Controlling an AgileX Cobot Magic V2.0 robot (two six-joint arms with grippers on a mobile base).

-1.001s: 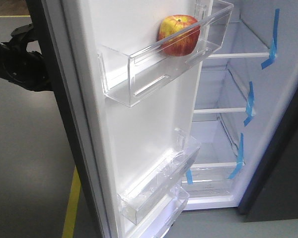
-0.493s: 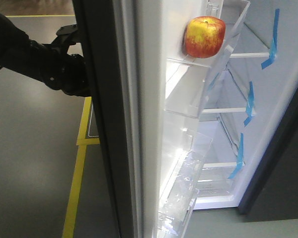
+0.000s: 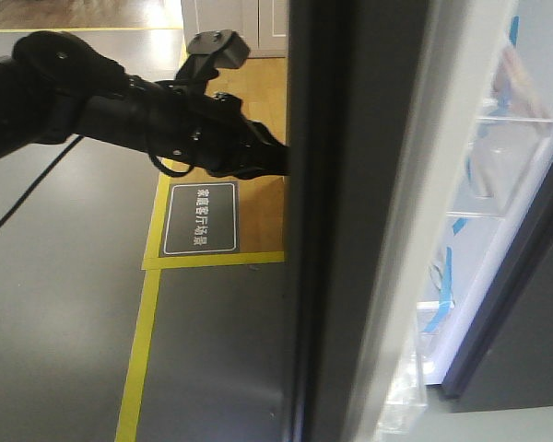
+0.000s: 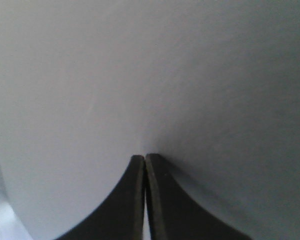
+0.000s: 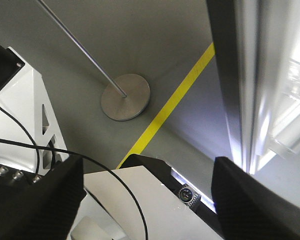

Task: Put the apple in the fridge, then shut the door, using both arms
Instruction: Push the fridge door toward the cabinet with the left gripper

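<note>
Grey-blue door (image 3: 350, 230) stands about half open on the fridge (image 3: 535, 341); my left gripper (image 4: 144, 159), jaws pinched together, presses its tips on the outer face as one blunt pusher. My right gripper (image 5: 148, 167) hangs wide and empty, clear of the swing; the apple is out of sight, likely behind the door.
</note>
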